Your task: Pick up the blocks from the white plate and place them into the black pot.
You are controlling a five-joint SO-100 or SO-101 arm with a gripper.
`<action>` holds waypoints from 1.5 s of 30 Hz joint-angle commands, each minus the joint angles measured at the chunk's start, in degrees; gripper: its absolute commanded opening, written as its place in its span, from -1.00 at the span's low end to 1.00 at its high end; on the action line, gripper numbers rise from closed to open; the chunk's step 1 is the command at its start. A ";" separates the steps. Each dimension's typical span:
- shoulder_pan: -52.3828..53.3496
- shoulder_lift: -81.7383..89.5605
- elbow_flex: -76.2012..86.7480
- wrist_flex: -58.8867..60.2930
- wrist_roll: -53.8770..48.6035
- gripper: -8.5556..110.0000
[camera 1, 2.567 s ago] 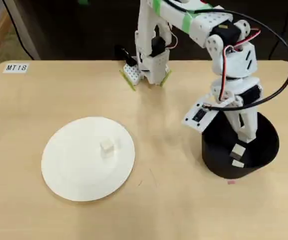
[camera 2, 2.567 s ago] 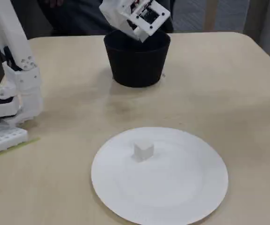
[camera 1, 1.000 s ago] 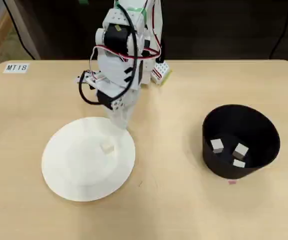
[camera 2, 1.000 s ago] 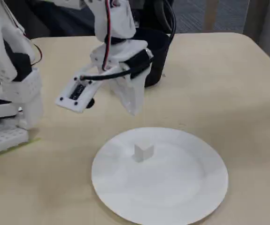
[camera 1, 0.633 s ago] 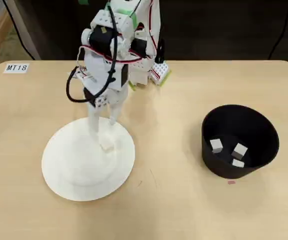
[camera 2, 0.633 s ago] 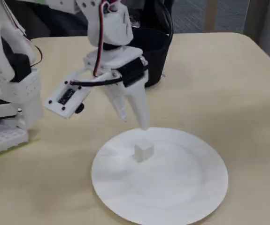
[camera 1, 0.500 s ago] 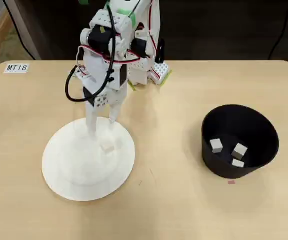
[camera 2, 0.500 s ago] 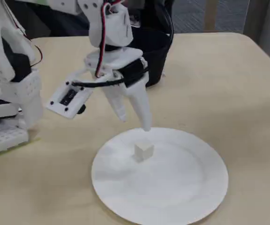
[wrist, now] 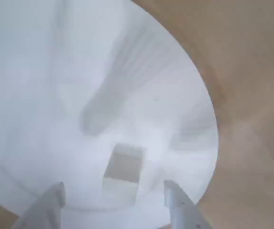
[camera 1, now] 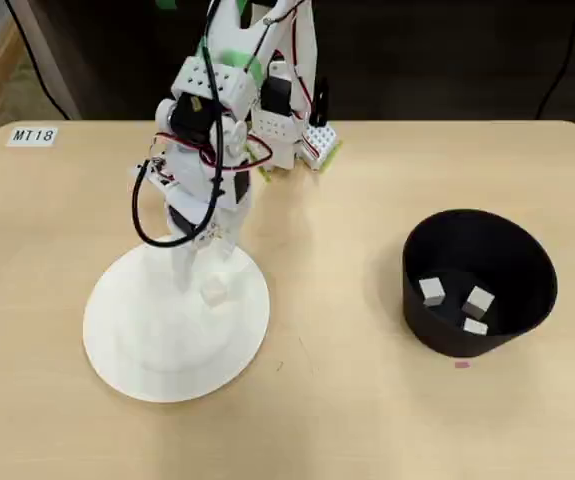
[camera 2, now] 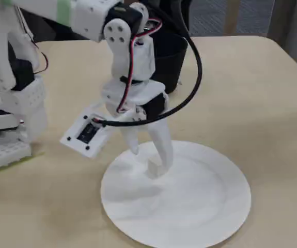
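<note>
Right beneath the tool (wrist: 114, 202), spread to straddle it, sits the last block (wrist: 122, 167) on the white plate (camera 1: 147, 350); three blocks (camera 1: 454, 302) already lie in the black pot (camera 1: 527, 260) well away across the surface (camera 1: 347, 420).

One block (camera 1: 213, 292) on white plate (camera 1: 147, 350); three in black pot (camera 1: 527, 275).

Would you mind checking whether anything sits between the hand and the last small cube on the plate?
Nothing visible does. The open hand hangs just over the small pale cube, one finger on either side, and the large round white plate around it is bare.
</note>
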 commanded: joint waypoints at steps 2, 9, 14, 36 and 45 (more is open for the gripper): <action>-1.23 -1.05 -1.85 -2.81 -1.32 -0.35; -3.16 -3.87 -3.60 -4.31 -3.16 -0.33; -3.08 -5.27 -4.57 -5.45 -2.72 -0.36; -2.46 -10.37 -9.05 -9.67 -1.05 -0.90; -0.70 -1.93 -7.29 -21.53 -2.20 -0.90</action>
